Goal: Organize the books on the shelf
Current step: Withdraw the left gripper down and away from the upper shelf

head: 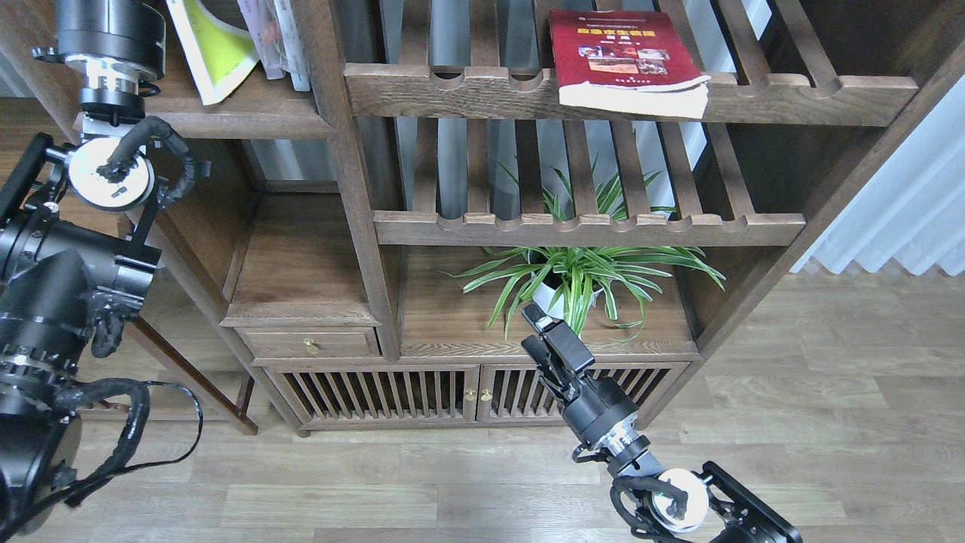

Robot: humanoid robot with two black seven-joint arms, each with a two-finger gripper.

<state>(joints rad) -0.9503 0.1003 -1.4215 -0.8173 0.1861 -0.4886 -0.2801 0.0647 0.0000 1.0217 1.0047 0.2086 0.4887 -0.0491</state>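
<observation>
The room is evenly and softly lit, daylight seeming to come through the pale curtain (897, 219) on the right. The floor (814, 392) reads bright and clear, with only faint shadow under the cabinet. Deep inside the bookcase the wood goes dark, especially its upper right corner (867, 30). The round metal cap on the left arm (105, 183) catches a white glare. Focus is sharp throughout; upright posts splay outward toward the edges.

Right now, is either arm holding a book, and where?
Right end effector holds nothing. The left one is out of view above the frame, so it cannot be told.
</observation>
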